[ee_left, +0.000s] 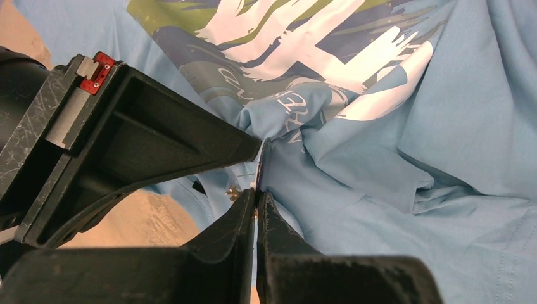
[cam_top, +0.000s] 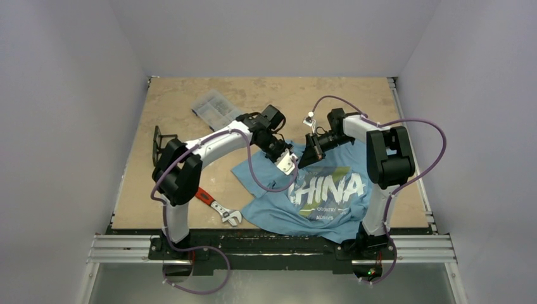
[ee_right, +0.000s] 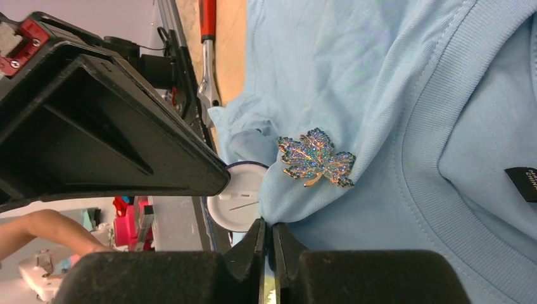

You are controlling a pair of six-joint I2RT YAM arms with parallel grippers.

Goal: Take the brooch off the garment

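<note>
**Two-arm brooch removal, grip stage.** The shirt (cam_top: 272, 212) lies crumpled at the near edge of the table (cam_top: 136, 196). A fold by its neck is raised between the two arms. The brooch (ee_right: 316, 158) is a leaf-shaped pin with a gold rim and blue stones. It sits on the raised fold, just beside the ribbed collar (ee_right: 421, 126) and just above the right gripper (ee_right: 266, 225).

The right gripper's jaws are pressed together on the cloth directly under the brooch. The left gripper (ee_left: 256, 201) is closed to a slit with the edge of a thin white disc between its jaws, close by on the same bunch of fabric. The disc (ee_right: 237, 202) shows beside the left gripper's tip; what it is cannot be told. The clasp side of the brooch is hidden in every view.

**Judged step:** freeing the pin from the cloth.
- One gripper should hold the fold taut and unmoving while the other takes the brooch itself at its edge, not the cloth.
- The pull should run along the pin's length, so that the point slides out rather than tearing the knit.
- A slow pull is advisable, because slack cloth will follow the brooch and hide whether it is free.
</note>
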